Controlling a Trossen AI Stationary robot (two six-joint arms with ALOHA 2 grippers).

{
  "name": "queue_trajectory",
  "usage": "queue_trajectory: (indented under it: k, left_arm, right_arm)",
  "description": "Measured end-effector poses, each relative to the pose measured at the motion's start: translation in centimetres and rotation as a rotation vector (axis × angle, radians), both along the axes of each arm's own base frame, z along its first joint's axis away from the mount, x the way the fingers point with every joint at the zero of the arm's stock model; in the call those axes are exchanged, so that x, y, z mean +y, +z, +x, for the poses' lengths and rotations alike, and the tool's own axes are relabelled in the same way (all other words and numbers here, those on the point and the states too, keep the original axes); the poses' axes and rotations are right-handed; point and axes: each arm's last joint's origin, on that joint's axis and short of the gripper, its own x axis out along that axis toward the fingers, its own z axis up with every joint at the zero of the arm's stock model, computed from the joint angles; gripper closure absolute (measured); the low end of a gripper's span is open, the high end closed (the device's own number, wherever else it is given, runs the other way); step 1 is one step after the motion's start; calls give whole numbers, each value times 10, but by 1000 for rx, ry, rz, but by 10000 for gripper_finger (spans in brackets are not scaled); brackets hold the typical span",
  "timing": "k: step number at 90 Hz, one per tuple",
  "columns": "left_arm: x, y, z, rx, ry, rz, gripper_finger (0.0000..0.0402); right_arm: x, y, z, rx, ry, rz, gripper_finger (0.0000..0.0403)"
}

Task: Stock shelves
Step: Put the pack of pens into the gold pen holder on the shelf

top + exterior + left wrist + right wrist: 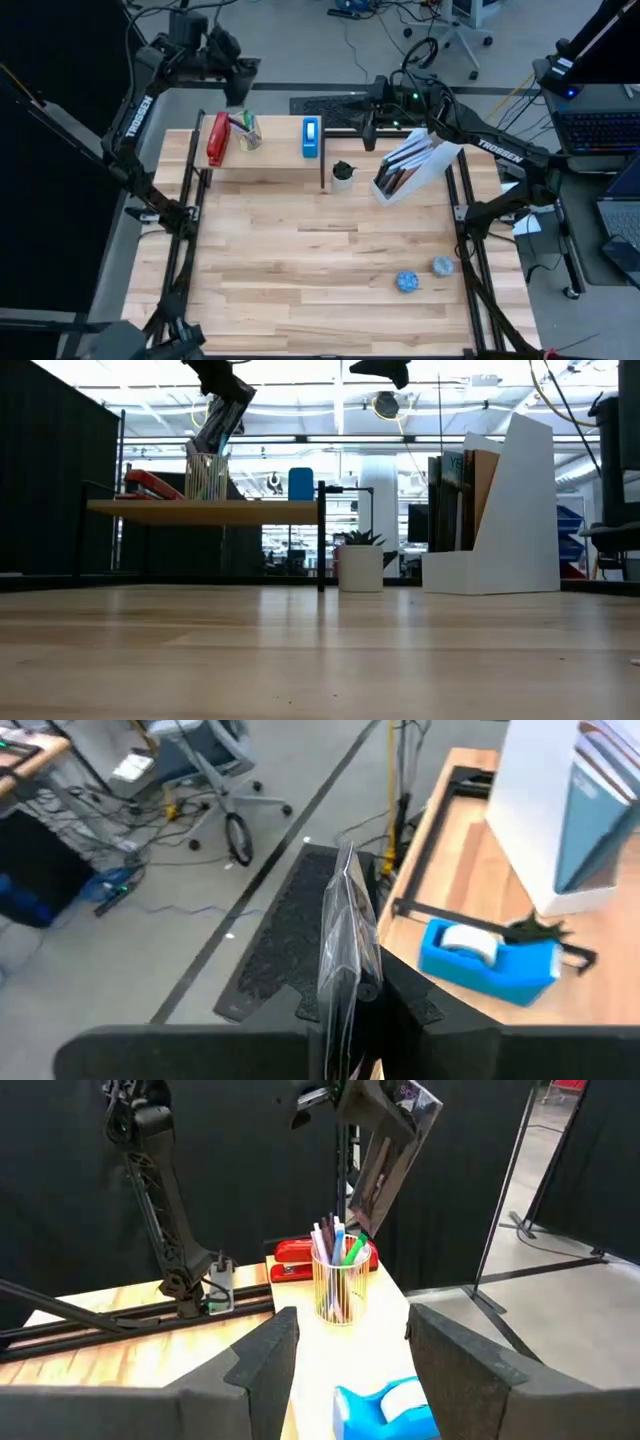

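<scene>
Pinched tight in the left gripper (240,85): a thin clear plastic packet (345,940), hanging edge-down above the rear left of the shelf (265,168), just at 12 o'clock of the pen cup (249,135) in the high view, with a red stapler (217,138) at 9 o'clock of the cup and a blue tape dispenser (311,137) at 3 o'clock. Probably light, floppy and slick, so best held by one stiff edge and lowered gently to avoid buckling or tipping the cup. Spread wide and empty: the right gripper (345,1360), beyond the shelf's right end, with the white file holder (415,165) at 4 o'clock of it.
</scene>
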Motion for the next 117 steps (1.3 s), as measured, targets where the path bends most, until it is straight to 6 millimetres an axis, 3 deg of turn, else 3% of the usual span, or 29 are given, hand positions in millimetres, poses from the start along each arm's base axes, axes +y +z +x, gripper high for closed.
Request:
queue_trajectory:
  k: [37,117]
  left_arm:
    - [10,-12,7,-9,-84,-63,377]
    - [2,-5,6,-84,-131,-104,373]
  right_arm:
    - [2,0,1,-1,5,8,227]
    - [2,0,1,-1,4,8,227]
